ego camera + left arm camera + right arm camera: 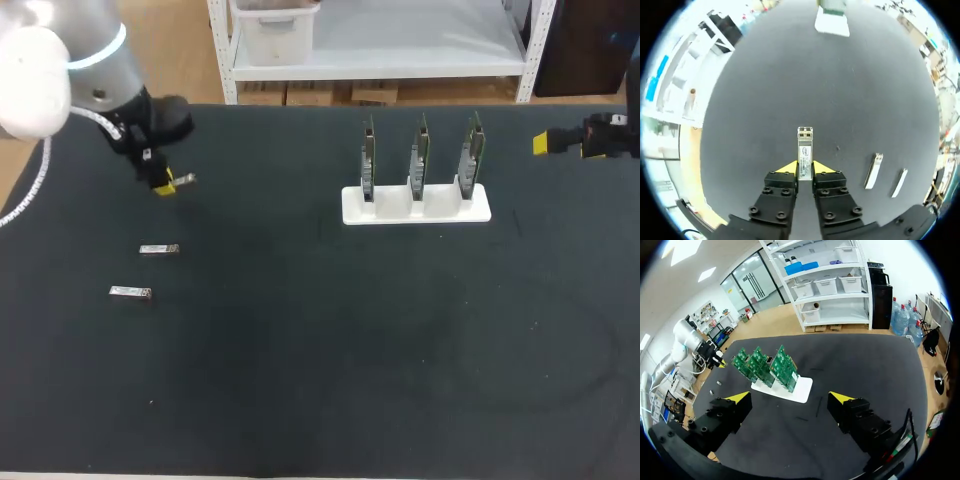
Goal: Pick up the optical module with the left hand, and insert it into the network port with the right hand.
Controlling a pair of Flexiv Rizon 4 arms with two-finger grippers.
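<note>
My left gripper (pixel 804 167) is shut on a silver optical module (pixel 805 152), which sticks out ahead of the yellow fingertips above the black mat. In the head view this gripper (pixel 166 184) hangs at the far left with the module (pixel 185 180) pointing right. Two more modules (pixel 159 249) (pixel 130 292) lie on the mat below it, also seen beside the gripper in the left wrist view (pixel 873 170) (pixel 899 182). Three green circuit boards with network ports (pixel 419 157) stand upright in a white holder (pixel 416 205). My right gripper (pixel 790 399) is open, held high at the table's far right (pixel 545 143).
The black mat (pixel 320 350) covers the whole table. The white holder (pixel 782 389) with its boards stands ahead of the right gripper.
</note>
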